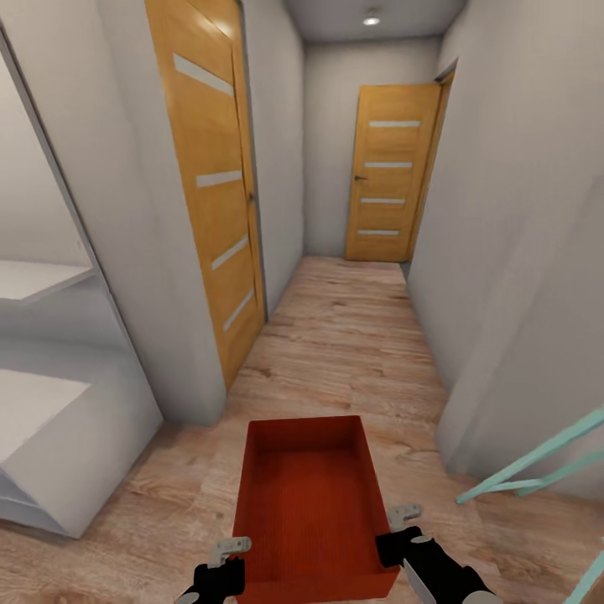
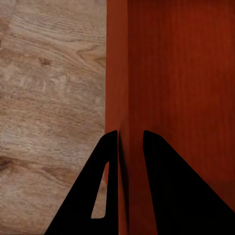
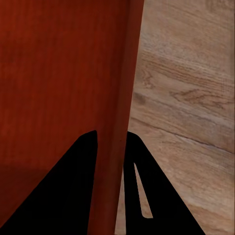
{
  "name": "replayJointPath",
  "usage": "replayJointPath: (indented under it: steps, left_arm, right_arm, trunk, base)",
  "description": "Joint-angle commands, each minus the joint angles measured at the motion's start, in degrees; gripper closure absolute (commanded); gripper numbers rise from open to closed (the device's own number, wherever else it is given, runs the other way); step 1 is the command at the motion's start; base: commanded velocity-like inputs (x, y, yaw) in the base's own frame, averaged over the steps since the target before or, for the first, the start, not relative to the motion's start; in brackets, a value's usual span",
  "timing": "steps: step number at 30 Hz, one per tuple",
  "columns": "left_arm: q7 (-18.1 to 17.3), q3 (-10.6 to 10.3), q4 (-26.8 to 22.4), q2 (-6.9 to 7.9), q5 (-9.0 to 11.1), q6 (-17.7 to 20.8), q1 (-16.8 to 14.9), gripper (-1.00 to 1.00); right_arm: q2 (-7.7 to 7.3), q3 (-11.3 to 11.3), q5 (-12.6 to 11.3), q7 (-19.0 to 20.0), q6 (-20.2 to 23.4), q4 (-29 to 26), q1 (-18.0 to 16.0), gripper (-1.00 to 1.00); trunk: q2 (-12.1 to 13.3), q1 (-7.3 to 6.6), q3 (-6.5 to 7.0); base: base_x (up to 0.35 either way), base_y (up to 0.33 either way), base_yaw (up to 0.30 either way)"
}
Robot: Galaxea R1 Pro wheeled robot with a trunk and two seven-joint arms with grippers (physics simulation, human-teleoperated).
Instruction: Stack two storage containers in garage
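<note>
One orange-red storage container (image 1: 312, 503) hangs in front of me above the light wood plank flooring, held level with its open top up. My left gripper (image 1: 228, 560) is shut on its left wall, and the left wrist view has that wall (image 2: 117, 73) pinched between the two black fingers (image 2: 166, 196). My right gripper (image 1: 401, 537) is shut on the right wall, which the right wrist view shows as a thin red edge (image 3: 128, 73) between its fingers (image 3: 58, 196). The container is empty inside.
A narrow hallway runs ahead between pale grey walls. A shut wooden door (image 1: 216, 184) sits in the left wall and a shut wooden door (image 1: 390, 174) closes the far end. White shelving (image 1: 42, 394) stands at the left. A teal frame (image 1: 537, 466) juts in at the lower right.
</note>
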Motion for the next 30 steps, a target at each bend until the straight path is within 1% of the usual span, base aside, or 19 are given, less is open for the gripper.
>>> replayJointPath:
  steps: [1,7,10,18,30]
  left_arm:
    - [-0.73,-0.17,0.25,1.58,-0.69,-0.22,-0.06,1.00]
    - [-0.71,-0.17,0.25,1.58,-0.69,-0.23,-0.06,1.00]
    - [-0.70,-0.17,0.25,1.58,-0.69,-0.24,-0.06,1.00]
    - [-0.70,-0.17,0.25,1.58,-0.69,-0.19,-0.06,1.00]
    - [-0.71,-0.17,0.25,1.58,-0.69,-0.23,-0.06,1.00]
  right_arm:
    - [-0.11,2.31,-0.20,1.77,-3.92,-0.19,-0.01,1.00]
    - [-0.11,2.31,-0.20,1.77,-3.92,-0.20,-0.01,1.00]
    - [-0.11,2.31,-0.20,1.77,-3.89,-0.16,0.01,1.00]
    - [-0.11,2.31,-0.20,1.77,-3.86,-0.14,-0.02,1.00]
    - [-0.11,2.32,-0.13,1.79,-3.85,-0.13,-0.01,1.00]
  trunk:
    - [-0.02,0.03,-0.05]
    - [-0.02,0.03,-0.05]
    - [-0.02,0.03,-0.05]
    - [-0.02,0.03,-0.05]
    - [-0.02,0.03,-0.05]
  base:
    - [0.322,0.146,-0.019]
    - [0.322,0.145,-0.015]
    - [0.322,0.140,-0.126]
    - [0.323,0.128,-0.241]
    - [0.334,0.085,-0.258]
